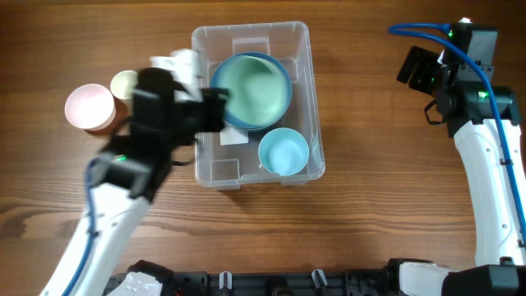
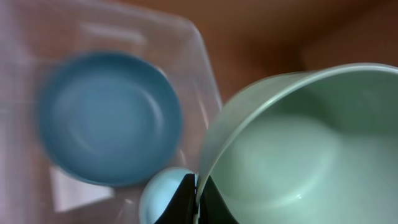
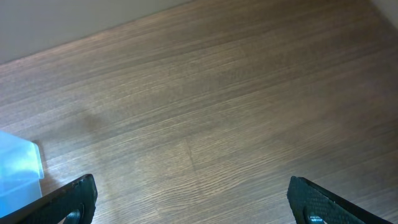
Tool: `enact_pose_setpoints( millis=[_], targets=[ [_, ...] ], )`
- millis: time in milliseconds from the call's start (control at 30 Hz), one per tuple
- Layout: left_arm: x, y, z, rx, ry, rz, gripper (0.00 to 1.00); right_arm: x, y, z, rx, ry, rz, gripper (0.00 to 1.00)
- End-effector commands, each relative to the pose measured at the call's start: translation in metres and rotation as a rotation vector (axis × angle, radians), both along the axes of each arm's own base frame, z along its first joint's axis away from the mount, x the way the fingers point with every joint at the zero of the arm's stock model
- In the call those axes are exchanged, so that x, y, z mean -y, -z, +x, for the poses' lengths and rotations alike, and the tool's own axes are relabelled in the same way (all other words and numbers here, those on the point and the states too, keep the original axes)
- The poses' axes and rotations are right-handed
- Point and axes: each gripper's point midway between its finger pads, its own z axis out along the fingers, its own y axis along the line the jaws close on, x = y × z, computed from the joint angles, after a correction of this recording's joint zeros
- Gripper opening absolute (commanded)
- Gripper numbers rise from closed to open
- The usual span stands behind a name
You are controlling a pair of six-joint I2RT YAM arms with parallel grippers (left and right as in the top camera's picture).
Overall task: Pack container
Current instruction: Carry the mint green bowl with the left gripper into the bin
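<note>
We see the container (image 1: 246, 27) standing on the middle of the tabletop (image 1: 370, 205), its long sides running away from the robot. The left claw (image 1: 215, 103) reaches in over the container's left wall, its jaws pinched narrow on the rim of the green bowl (image 1: 259, 86). In the left wrist view the green bowl's edge sits clamped between the dark fingertips (image 2: 186, 202).

Beneath it, in the far half of the container, lies the blue bowl (image 2: 109, 118). That view is blurred, but we can tell that the green bowl hangs clear above the blue one. A light blue bowl (image 1: 284, 152) sits in the container's near right corner, beside a white label (image 1: 233, 136) on the bottom.

A pink cup (image 1: 89, 107) and a pale yellow cup (image 1: 125, 84) stand left of the container, outside it. The right claw (image 3: 189, 202) hangs well to the container's right, jaws wide, gripping nothing.
</note>
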Motion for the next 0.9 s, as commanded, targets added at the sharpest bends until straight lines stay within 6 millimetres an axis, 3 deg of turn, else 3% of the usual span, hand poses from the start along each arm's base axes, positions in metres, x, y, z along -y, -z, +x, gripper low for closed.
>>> enact_pose_setpoints(
  millis=[0,167,300,567,867],
  targets=[
    [0.035,0.037,0.0,-0.028,0.026,0.154,0.04,0.002,-0.002,0.002,0.007,0.017,-0.002,1.0],
    [0.063,0.092,-0.004,-0.117,0.071,0.276,0.04,0.002,-0.002,0.002,0.007,0.017,-0.002,1.0],
    [0.066,0.122,-0.004,-0.182,0.08,0.326,0.04,0.002,-0.002,0.002,0.007,0.017,-0.002,1.0],
    [0.05,0.137,-0.01,-0.234,0.048,0.401,0.04,0.002,-0.002,0.002,0.007,0.017,-0.002,1.0],
    [0.046,0.142,-0.017,-0.267,0.055,0.424,0.04,0.002,-0.002,0.002,0.007,0.017,-0.002,1.0]
  ],
)
